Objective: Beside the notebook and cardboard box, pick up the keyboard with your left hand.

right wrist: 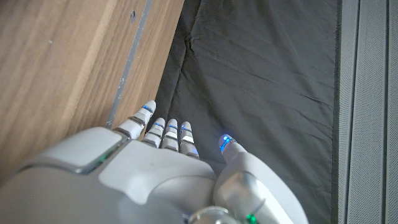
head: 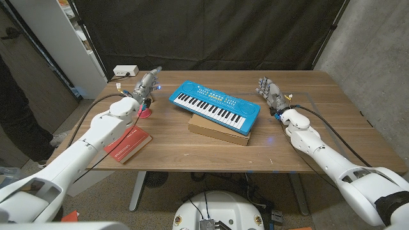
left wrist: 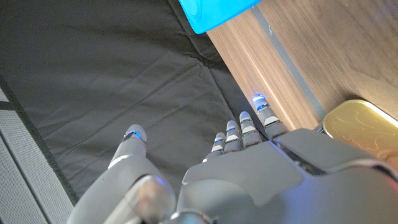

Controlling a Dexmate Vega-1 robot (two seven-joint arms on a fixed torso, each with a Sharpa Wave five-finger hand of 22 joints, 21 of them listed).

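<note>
A blue toy keyboard (head: 215, 105) with white and black keys lies slanted on top of a flat cardboard box (head: 217, 130) at the table's middle. Its blue corner (left wrist: 214, 12) shows in the left wrist view. A red notebook (head: 128, 144) lies near the front left. My left hand (head: 147, 85) is raised to the left of the keyboard, fingers apart and holding nothing; the left wrist view shows the same hand (left wrist: 249, 168). My right hand (head: 270, 91) stands to the right of the keyboard, fingers spread and empty, as in the right wrist view (right wrist: 155, 168).
A small pink object (head: 146, 113) sits under my left forearm. A white box (head: 126, 70) rests at the back left corner. A yellowish round thing (left wrist: 360, 127) lies by my left hand. Black curtain hangs behind the wooden table (head: 319, 134).
</note>
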